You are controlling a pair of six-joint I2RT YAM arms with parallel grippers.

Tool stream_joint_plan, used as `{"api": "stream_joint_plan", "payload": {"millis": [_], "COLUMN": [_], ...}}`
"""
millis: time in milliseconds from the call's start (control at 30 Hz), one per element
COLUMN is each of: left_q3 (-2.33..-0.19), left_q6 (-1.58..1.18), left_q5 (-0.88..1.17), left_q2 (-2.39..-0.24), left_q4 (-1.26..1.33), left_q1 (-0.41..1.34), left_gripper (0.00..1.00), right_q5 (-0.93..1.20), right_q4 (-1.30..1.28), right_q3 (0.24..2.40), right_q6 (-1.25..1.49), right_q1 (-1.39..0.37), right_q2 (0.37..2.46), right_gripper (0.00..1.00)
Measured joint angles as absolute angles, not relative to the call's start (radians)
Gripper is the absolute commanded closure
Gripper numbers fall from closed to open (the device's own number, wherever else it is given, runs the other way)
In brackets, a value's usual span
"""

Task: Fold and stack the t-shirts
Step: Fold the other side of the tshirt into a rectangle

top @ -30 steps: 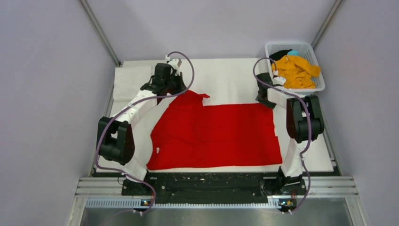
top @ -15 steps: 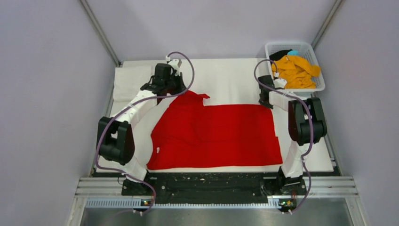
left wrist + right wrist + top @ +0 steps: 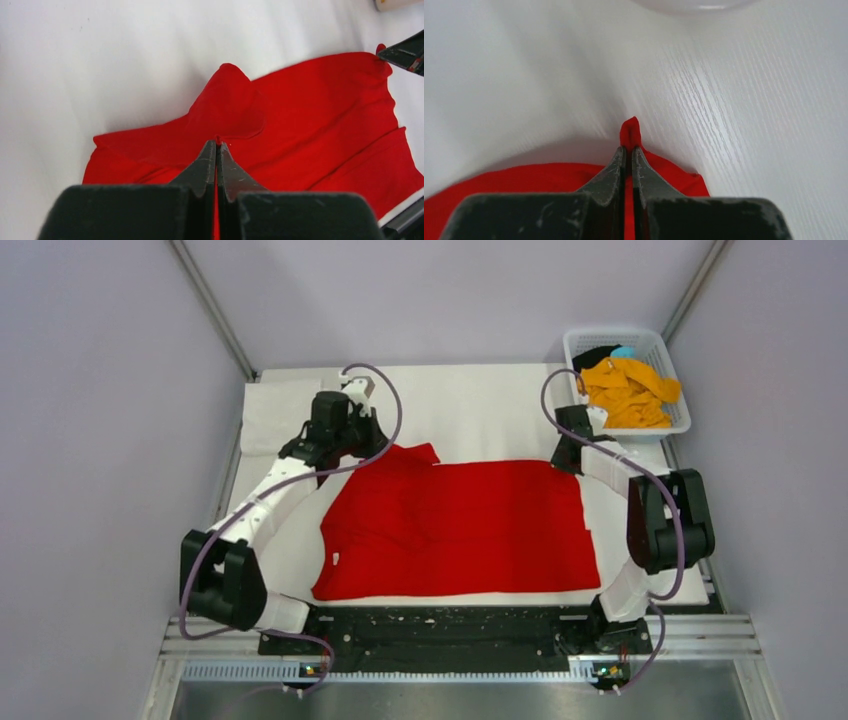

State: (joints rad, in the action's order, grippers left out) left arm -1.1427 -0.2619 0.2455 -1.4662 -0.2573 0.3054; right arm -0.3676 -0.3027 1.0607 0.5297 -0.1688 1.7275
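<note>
A bright red t-shirt (image 3: 460,530) lies spread across the middle of the white table. My left gripper (image 3: 345,447) sits at its far left corner, shut on a fold of the red cloth (image 3: 310,115); a sliver of red shows between the fingertips (image 3: 216,142). At the far right corner my right gripper (image 3: 566,454) is shut on a pinched peak of red cloth (image 3: 630,127), jaws (image 3: 629,148) pressed together. An orange-yellow t-shirt (image 3: 628,392) and a black one (image 3: 598,354) lie bunched in the basket.
The white lattice basket (image 3: 675,425) stands at the back right corner, close behind my right arm, with a small blue item (image 3: 623,351) inside. A flat white cloth (image 3: 272,415) lies at the back left. Grey walls close in both sides.
My right gripper has shut on the shirt's far right corner. The left arm swung its elbow outward and drew the far left corner slightly toward the near side.
</note>
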Motion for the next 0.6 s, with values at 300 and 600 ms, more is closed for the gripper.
{"api": "stream_joint_plan", "payload": {"millis": [300, 600], "left_q3": [-0.902, -0.775], "left_q6": [-0.331, -0.416], "left_q5": [0.249, 0.229], "left_q2": [-1.184, -0.925], "left_q4": [-0.262, -0.383], "left_q1": [0.306, 0.306], "left_gripper": [1.0, 1.0], "right_q5": [-0.372, -0.369], "right_q4": [-0.322, -0.36], "right_q3": [0.953, 0.9], "right_q6": [0.505, 0.495], "right_q1": [-0.182, -0.182], "right_q2": [1.551, 1.431], "right_gripper": [1.0, 1.0]}}
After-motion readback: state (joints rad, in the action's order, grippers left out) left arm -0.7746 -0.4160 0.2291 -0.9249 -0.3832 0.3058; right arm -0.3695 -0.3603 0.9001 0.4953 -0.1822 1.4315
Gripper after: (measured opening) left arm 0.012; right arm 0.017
